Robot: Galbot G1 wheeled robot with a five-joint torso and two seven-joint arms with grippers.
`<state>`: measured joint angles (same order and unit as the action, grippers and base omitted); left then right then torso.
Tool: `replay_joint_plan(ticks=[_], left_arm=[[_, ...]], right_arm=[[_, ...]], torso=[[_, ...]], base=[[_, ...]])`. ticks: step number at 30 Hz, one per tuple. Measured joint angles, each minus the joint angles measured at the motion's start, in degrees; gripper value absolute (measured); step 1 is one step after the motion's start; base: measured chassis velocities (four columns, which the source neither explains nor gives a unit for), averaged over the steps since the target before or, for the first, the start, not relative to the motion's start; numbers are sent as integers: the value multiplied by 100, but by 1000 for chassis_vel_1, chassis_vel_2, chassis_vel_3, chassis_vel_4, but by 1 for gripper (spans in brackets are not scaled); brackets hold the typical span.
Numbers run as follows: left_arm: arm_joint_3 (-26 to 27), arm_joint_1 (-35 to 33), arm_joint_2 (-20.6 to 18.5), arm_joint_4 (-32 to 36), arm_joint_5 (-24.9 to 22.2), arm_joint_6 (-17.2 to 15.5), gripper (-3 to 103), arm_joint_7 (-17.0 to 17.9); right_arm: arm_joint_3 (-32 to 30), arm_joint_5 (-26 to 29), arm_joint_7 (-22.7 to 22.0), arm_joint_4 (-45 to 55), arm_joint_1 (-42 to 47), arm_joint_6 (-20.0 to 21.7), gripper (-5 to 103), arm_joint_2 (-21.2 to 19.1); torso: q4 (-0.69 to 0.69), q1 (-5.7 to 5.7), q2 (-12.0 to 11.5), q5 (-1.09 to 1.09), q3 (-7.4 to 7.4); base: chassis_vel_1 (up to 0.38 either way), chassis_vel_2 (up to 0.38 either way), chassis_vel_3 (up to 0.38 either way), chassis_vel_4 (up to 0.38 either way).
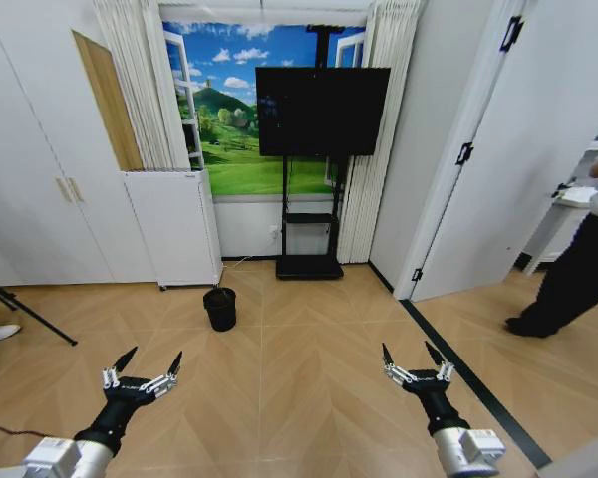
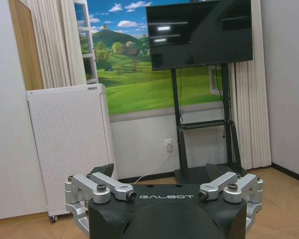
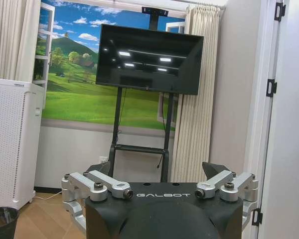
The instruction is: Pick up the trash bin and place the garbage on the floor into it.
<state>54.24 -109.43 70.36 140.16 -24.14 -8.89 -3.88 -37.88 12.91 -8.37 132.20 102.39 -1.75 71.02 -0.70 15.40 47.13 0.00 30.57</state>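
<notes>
The small black trash bin [image 1: 219,309] stands upright on the tan chevron floor [image 1: 299,368], just in front of a white air purifier; its rim [image 3: 1,215] also shows in the right wrist view. My left gripper [image 1: 146,366] is held low at the near left, open and holding nothing, well short of the bin. My right gripper [image 1: 415,358] is at the near right, open as well. In the wrist views the left gripper [image 2: 159,174] and right gripper [image 3: 158,170] have their fingers spread wide. No garbage is visible on the floor.
A tall white perforated air purifier [image 1: 172,227] stands behind the bin. A TV on a black stand [image 1: 314,139] is against the back wall. A dark strip [image 1: 468,373] runs along the floor at right, by a white door. A tripod leg [image 1: 30,317] crosses the far left.
</notes>
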Motion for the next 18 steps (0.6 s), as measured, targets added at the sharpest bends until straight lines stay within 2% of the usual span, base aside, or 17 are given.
replay_joint_plan(ticks=[18], left_arm=[[0,0,0,0,0,0,100,0]], right_arm=[[0,0,0,0,0,0,100,0]], torso=[[0,0,0,0,0]], base=[[0,0,0,0]])
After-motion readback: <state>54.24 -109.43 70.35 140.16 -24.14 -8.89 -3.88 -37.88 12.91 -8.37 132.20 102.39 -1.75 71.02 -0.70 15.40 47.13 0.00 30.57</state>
